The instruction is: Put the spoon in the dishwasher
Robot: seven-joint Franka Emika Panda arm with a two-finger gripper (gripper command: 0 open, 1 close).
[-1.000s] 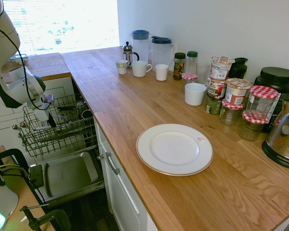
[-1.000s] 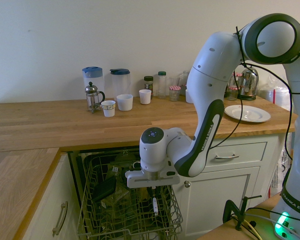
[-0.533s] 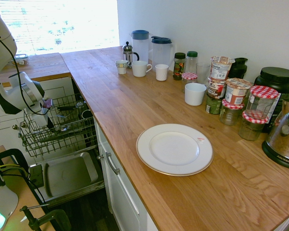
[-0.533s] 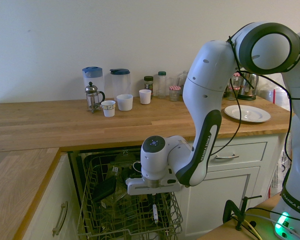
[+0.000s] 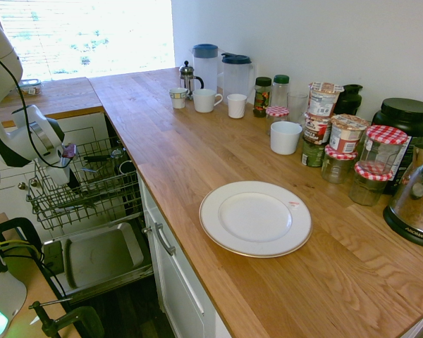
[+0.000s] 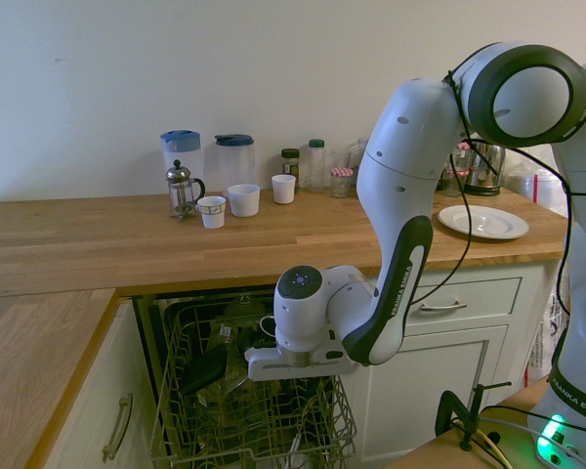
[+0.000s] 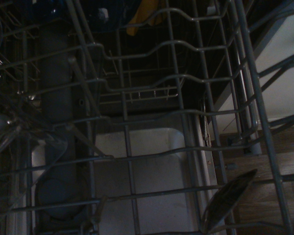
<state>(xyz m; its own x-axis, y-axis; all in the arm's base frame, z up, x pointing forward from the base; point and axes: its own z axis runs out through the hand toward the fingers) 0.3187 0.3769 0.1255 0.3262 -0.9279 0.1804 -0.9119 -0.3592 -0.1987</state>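
Observation:
The dishwasher (image 5: 99,257) stands open below the wooden worktop, with its door down and its grey wire rack (image 5: 92,190) pulled out. My gripper (image 6: 299,383) reaches down to the rack (image 6: 215,410) near its front right corner. In the first exterior view the gripper (image 5: 69,176) is at the top edge of the rack. A shiny oval spoon (image 7: 230,198) shows in the wrist view, bowl up, among the rack's wires (image 7: 137,156). The second exterior view shows the spoon lying low in the rack, below the gripper.
White drawers (image 5: 173,274) with metal handles flank the dishwasher. On the worktop are a white plate (image 5: 255,218), several jars, mugs, two jugs and a French press (image 5: 188,76). Dark items lie in the rack's back part.
The arm has lowered the gripper a little. The spoon that hung below the gripper in the second exterior view now lies low in the rack.

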